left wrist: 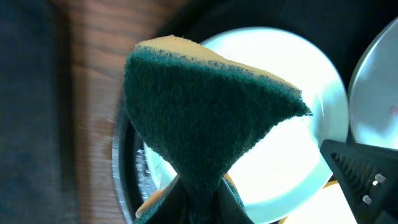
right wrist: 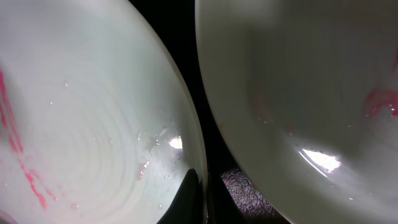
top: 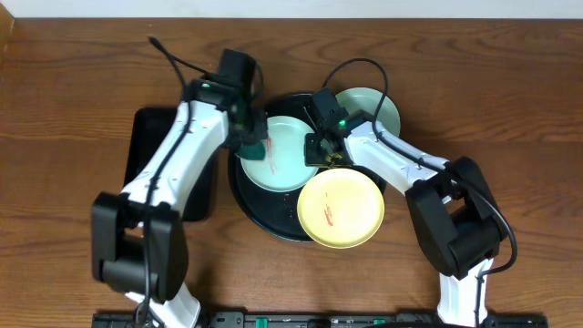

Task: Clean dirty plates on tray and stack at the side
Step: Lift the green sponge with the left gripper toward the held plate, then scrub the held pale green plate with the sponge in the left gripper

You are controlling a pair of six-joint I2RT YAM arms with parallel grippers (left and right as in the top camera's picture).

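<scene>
Left claw (top: 254,138) clenched on green-and-yellow sponge (left wrist: 205,106), just over middle blue-green plate (top: 290,162). Right claw (top: 319,151) pinches that plate's right rim. Plate lies in round black tray (top: 248,202), with red smear on it. Yellow plate (top: 342,210) overlaps tray's lower right rim. Other blue-green plate (top: 373,107) overlaps tray's upper right rim. All sit on brown table (top: 73,91).

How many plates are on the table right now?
3. One blue-green plate lies inside the black tray; a second blue-green plate sits at its far right rim; the yellow plate overlaps its near right rim. None looks hidden.
</scene>
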